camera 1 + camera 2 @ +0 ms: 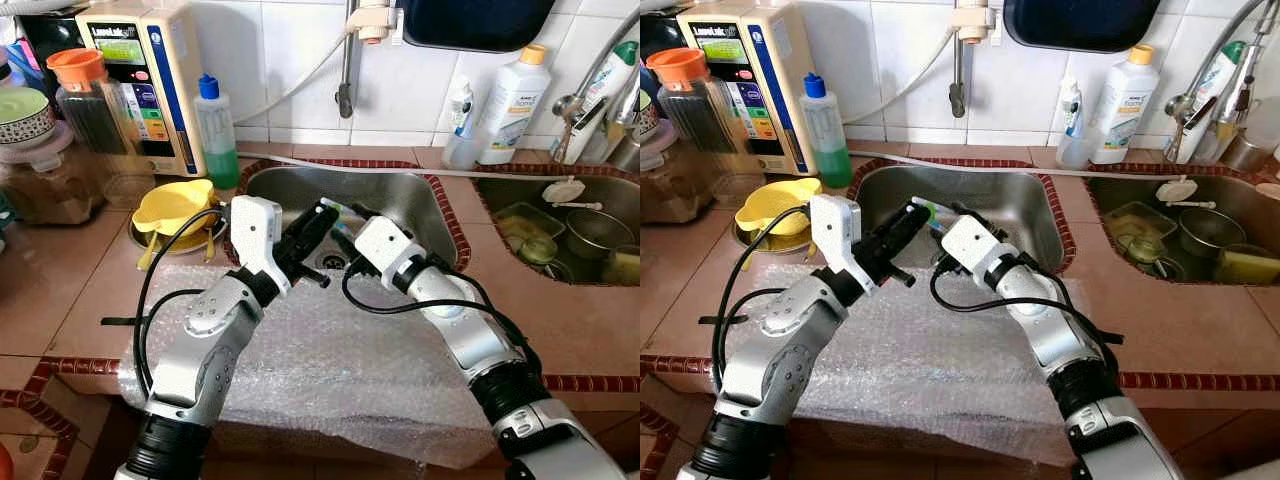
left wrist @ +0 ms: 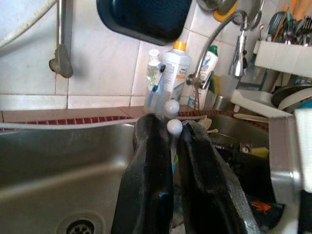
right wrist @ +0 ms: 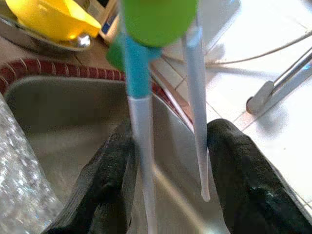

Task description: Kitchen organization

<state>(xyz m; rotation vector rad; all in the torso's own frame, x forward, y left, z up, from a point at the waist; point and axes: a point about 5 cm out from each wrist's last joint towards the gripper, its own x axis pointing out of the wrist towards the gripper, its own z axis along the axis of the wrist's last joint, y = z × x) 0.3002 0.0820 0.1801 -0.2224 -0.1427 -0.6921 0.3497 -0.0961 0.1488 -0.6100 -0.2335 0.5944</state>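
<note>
Both silver arms reach forward from the near edge of the desk (image 1: pixel 60 290), elbows bent outward, and meet over the near rim of the left sink (image 1: pixel 400 200). The left pincer (image 1: pixel 318 222) points right and slightly away; in its wrist view the two black fingers (image 2: pixel 146 180) are pressed close on thin white stems with ball ends, so it grips the toothbrushes (image 2: pixel 171 127). The right pincer (image 1: pixel 345 240) points left and away toward the same spot; its wrist view shows its fingers (image 3: pixel 107 180) spread apart, with a teal-and-white handle and a clear one of the toothbrushes standing between them, and I cannot tell whether either finger touches a handle. The bundle thus hangs above the sink basin, near its drain (image 1: pixel 331 262), between the two pincers. A sheet of bubble wrap (image 1: pixel 330 360) lies under both forearms and droops over the near desk edge. Left of the left arm a yellow bowl (image 1: pixel 172 207) sits just beside the sink's corner, with a green bottle (image 1: pixel 216 130) and a water purifier (image 1: pixel 150 80) farther back. The right sink (image 1: pixel 600 200) holds dishes. The wall tiles behind the left sink leave open room above the basin.
</note>
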